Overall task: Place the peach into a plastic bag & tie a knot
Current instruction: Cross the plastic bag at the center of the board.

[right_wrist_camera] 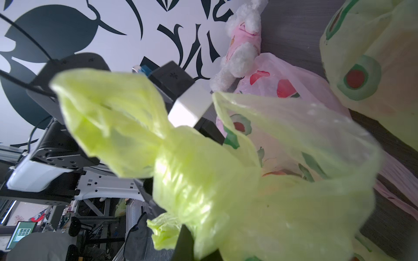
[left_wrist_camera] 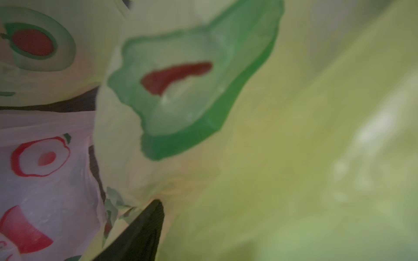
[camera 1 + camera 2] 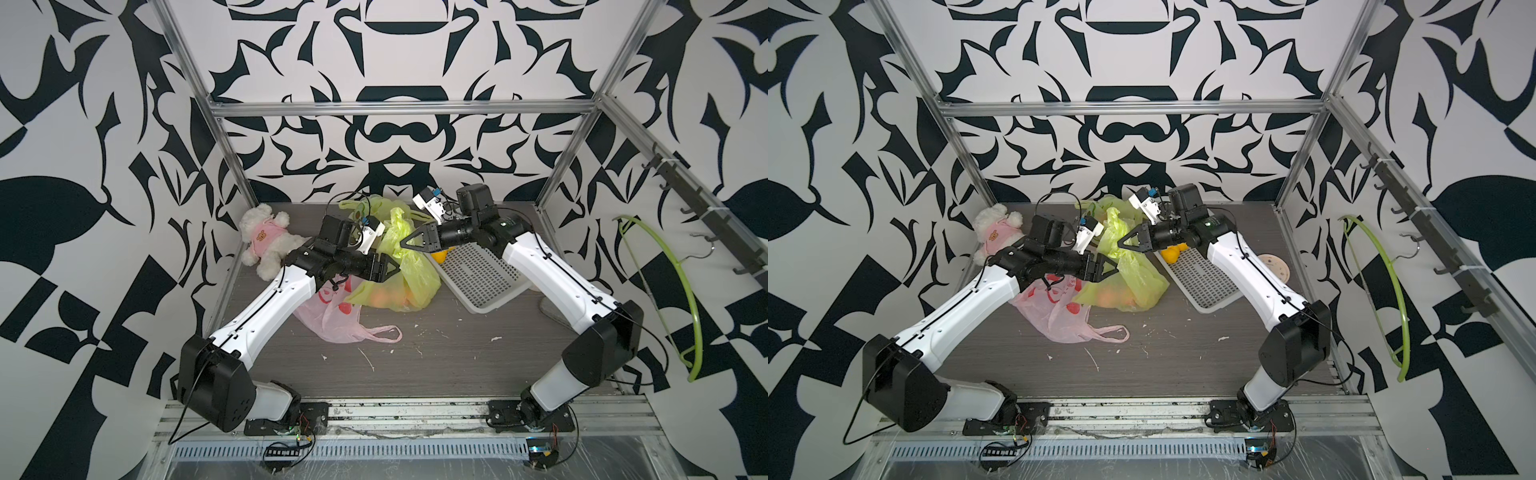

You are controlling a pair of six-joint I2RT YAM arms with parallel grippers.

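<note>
Table (image 3: 436, 357) w/ pink bag (image 3: 332, 322), plush (image 3: 266, 243), tray (image 3: 484, 280) around green bag (image 3: 415, 276)

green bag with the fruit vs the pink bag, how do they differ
The green bag bulges with orange fruit; the pink bag lies flat, seemingly empty. The green bag's top is pinched up by the right gripper; nothing holds the pink bag. Both are thin printed plastic bags.

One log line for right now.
left gripper open beside green bag | right gripper shut on green bag handle | peach inside green bag | knot unconfirmed
</note>
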